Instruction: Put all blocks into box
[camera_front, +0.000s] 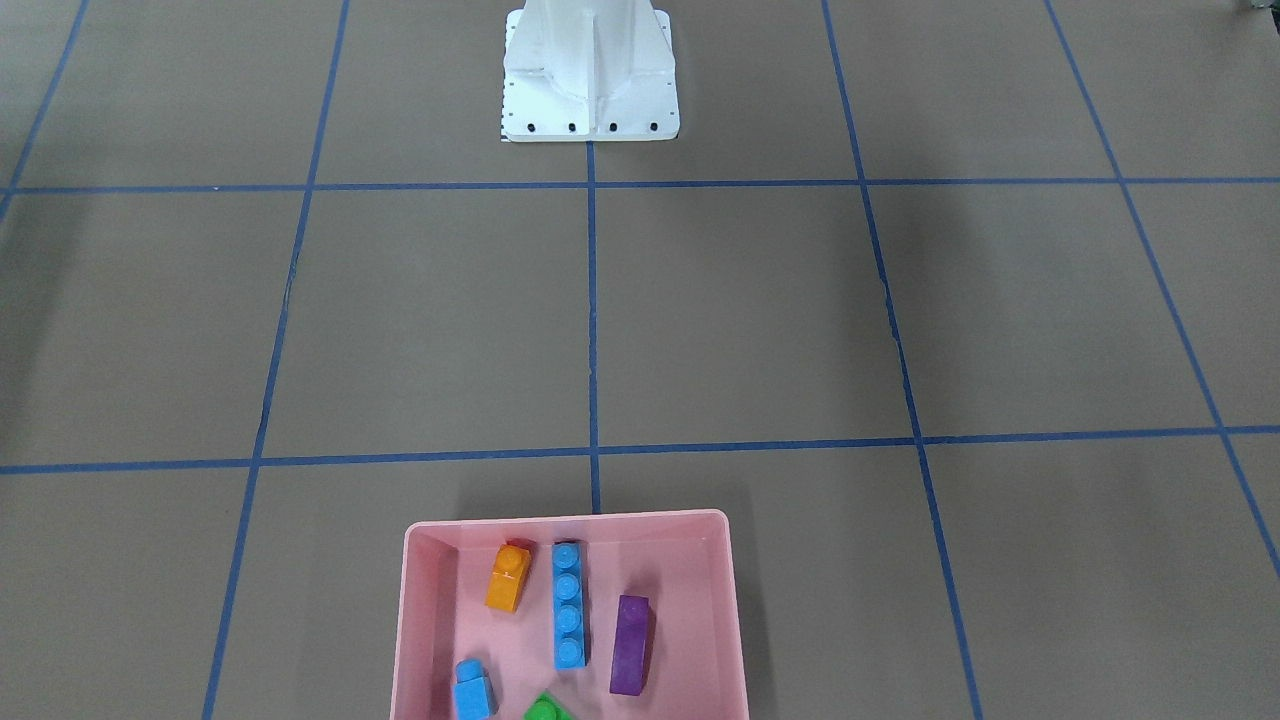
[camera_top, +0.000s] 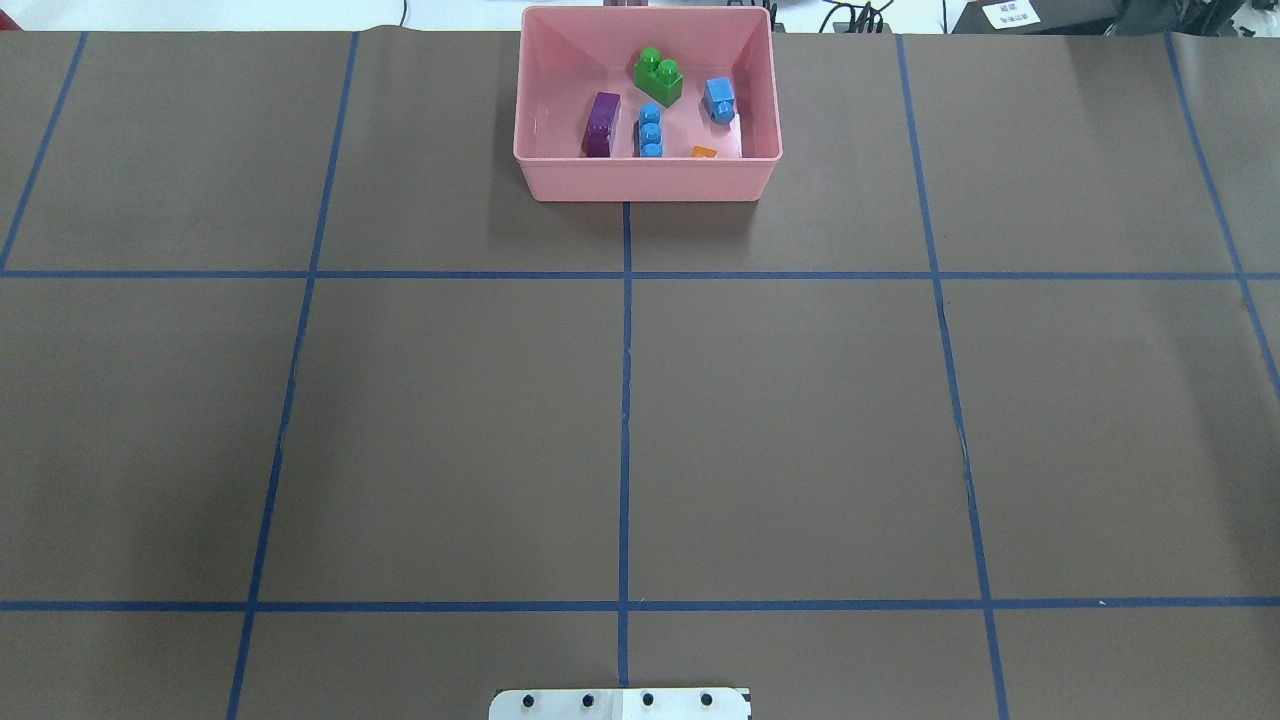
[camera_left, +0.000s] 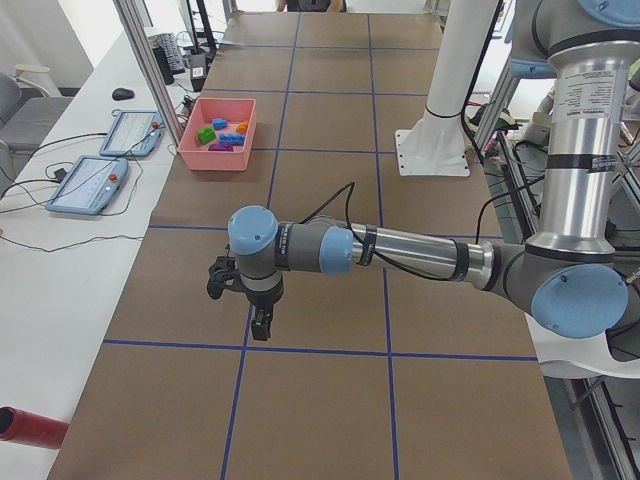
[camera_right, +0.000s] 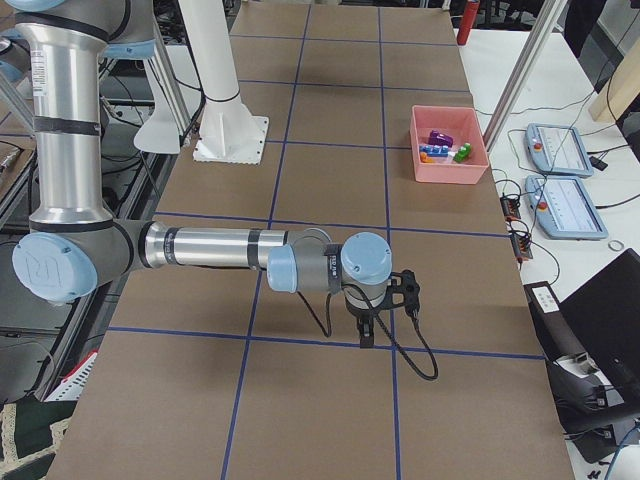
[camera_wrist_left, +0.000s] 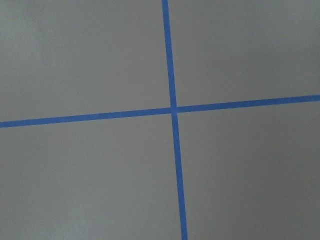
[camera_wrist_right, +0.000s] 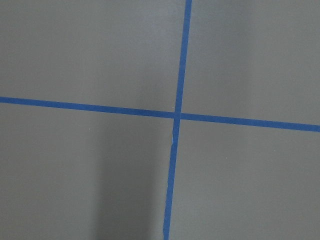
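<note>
At table's far edge, box (camera_top: 647, 185) holds all 5: orange block (camera_front: 508, 580), long blue block (camera_front: 568, 620), purple block (camera_front: 629, 645), small blue block (camera_front: 472, 688), green block (camera_top: 658, 76). Left gripper (camera_left: 260, 327) and right gripper (camera_right: 367, 337) hang over tape crossings (camera_wrist_left: 173, 110), well apart from it; can't tell whether either is clenched or released. 2 pendants (camera_left: 88, 185) lie off-table beside box.

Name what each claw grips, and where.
Nothing: orange block, small blue block, long blue block, purple block and green block lie in the pink box, away from left claw and right claw.
</note>
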